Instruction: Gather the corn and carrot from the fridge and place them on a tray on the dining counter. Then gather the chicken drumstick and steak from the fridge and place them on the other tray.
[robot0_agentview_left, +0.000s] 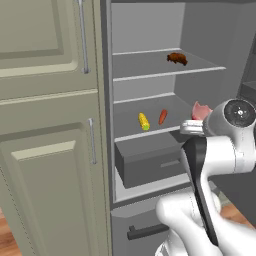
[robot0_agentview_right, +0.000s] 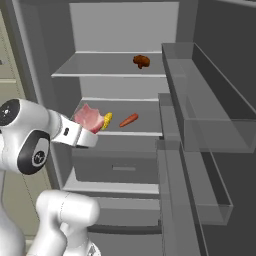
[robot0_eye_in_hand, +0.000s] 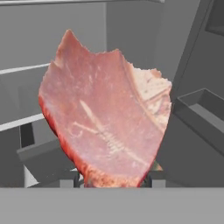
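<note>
A pink, marbled steak (robot0_eye_in_hand: 105, 127) stands upright between my fingers, with my gripper (robot0_eye_in_hand: 114, 179) shut on its lower edge. The steak (robot0_agentview_right: 89, 117) and gripper (robot0_agentview_right: 94, 129) hang just outside the open fridge, level with the middle shelf; the steak (robot0_agentview_left: 200, 110) sticks up above my hand (robot0_agentview_left: 192, 126). On that middle shelf lie the yellow corn (robot0_agentview_left: 144, 121) and the orange carrot (robot0_agentview_left: 163, 116), also seen as corn (robot0_agentview_right: 107, 120) and carrot (robot0_agentview_right: 128, 120). The brown chicken drumstick (robot0_agentview_left: 177, 58) (robot0_agentview_right: 141, 61) rests on the upper shelf.
The fridge door (robot0_agentview_right: 200, 125) stands open to the right, its bins jutting toward me. A grey drawer (robot0_agentview_left: 150, 165) sits under the middle shelf. Tall beige cabinet doors (robot0_agentview_left: 50, 125) flank the fridge on the left.
</note>
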